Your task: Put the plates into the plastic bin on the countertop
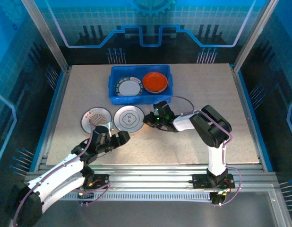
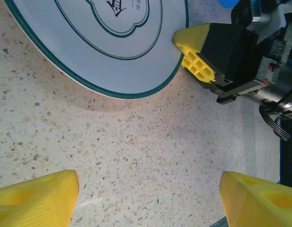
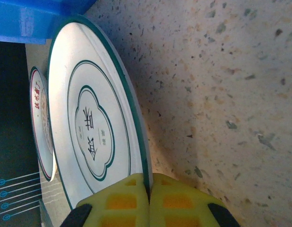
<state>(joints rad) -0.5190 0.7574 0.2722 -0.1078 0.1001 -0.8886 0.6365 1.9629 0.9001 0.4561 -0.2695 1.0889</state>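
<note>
The blue plastic bin (image 1: pixel 136 100) stands at the back of the countertop (image 1: pixel 207 94) and holds a grey-white plate (image 1: pixel 128 88) and an orange plate (image 1: pixel 155 82). In front of it lies a white plate with a teal rim (image 1: pixel 128 117) (image 2: pixel 103 42) (image 3: pixel 89 118). My right gripper (image 1: pixel 148 118) (image 3: pixel 148 189) is shut on that plate's right rim, and this edge looks slightly raised, with a shadow beneath it. A red-patterned plate (image 1: pixel 95 118) (image 3: pixel 39 127) lies to its left. My left gripper (image 1: pixel 118 138) (image 2: pixel 148 198) is open just in front of the teal-rimmed plate, holding nothing.
Aluminium rails (image 1: pixel 150 170) run along the near edge by the arm bases. The right gripper's yellow finger (image 2: pixel 195 52) sits close ahead of my left gripper. The bin's corner (image 3: pixel 37 19) is right beside the held plate. Bare countertop spreads to the right.
</note>
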